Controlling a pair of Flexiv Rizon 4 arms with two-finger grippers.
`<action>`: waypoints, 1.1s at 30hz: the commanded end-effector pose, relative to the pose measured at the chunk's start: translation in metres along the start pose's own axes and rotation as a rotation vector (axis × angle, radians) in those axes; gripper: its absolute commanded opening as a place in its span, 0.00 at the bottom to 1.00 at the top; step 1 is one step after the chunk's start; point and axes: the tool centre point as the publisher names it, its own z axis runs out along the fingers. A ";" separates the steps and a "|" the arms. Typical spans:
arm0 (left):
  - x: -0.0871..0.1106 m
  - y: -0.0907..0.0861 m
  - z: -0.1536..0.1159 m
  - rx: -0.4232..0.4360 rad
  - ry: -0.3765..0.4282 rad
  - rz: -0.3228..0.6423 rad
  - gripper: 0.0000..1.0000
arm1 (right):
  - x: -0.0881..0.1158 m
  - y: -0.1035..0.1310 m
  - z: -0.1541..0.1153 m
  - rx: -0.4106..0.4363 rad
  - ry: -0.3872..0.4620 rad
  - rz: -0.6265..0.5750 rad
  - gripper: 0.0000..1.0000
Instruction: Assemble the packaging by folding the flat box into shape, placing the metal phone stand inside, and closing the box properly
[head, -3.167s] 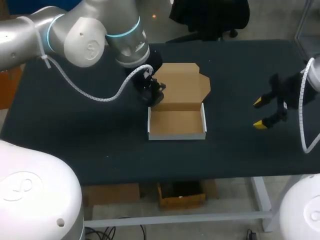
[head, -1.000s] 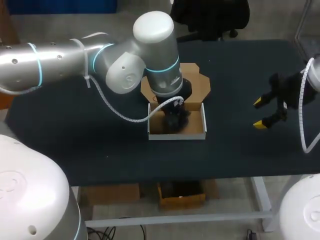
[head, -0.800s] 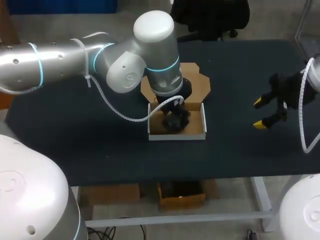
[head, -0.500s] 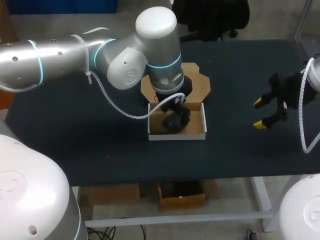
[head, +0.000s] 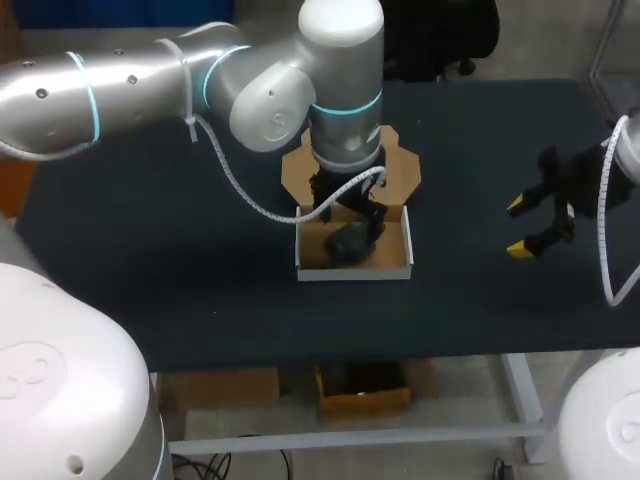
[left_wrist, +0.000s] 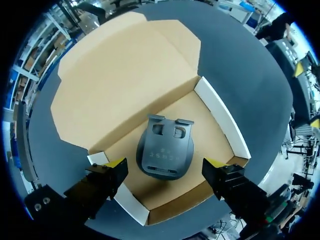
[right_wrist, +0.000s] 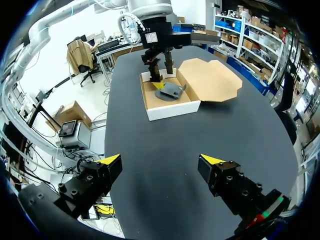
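Note:
The cardboard box (head: 355, 271) stands folded into an open tray with white outer walls, its lid (head: 398, 168) lying flat behind it. The dark metal phone stand (head: 349, 240) lies flat on the tray floor, also seen as the stand (left_wrist: 165, 152) under my left wrist. My left gripper (head: 347, 211) hovers just above it, open, its yellow tips either side of the stand without touching; in its own view the left gripper (left_wrist: 165, 164) spans the tray (left_wrist: 223, 125). My right gripper (head: 517, 227) hangs open and empty far to the box's right, facing the box (right_wrist: 172, 108) from a distance.
Black table top (head: 150, 260) runs wide on both sides of the box. My left arm (head: 150, 80) crosses over the table's back left. Bare cloth (right_wrist: 165, 150) lies between my right gripper (right_wrist: 161, 160) and the box.
My left gripper has opened and let go of the phone stand, which now lies in the tray. The left arm has come down and moved sideways. The right arm has not moved.

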 end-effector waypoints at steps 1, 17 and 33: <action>0.001 -0.005 0.001 -0.016 -0.004 0.000 1.00 | 0.000 -0.001 -0.001 -0.006 0.001 -0.002 1.00; 0.001 -0.005 0.001 -0.016 -0.004 0.000 1.00 | 0.000 -0.001 -0.001 -0.006 0.001 -0.002 1.00; -0.003 0.004 -0.001 -0.008 -0.005 -0.029 1.00 | 0.000 -0.001 -0.001 -0.006 0.001 -0.002 1.00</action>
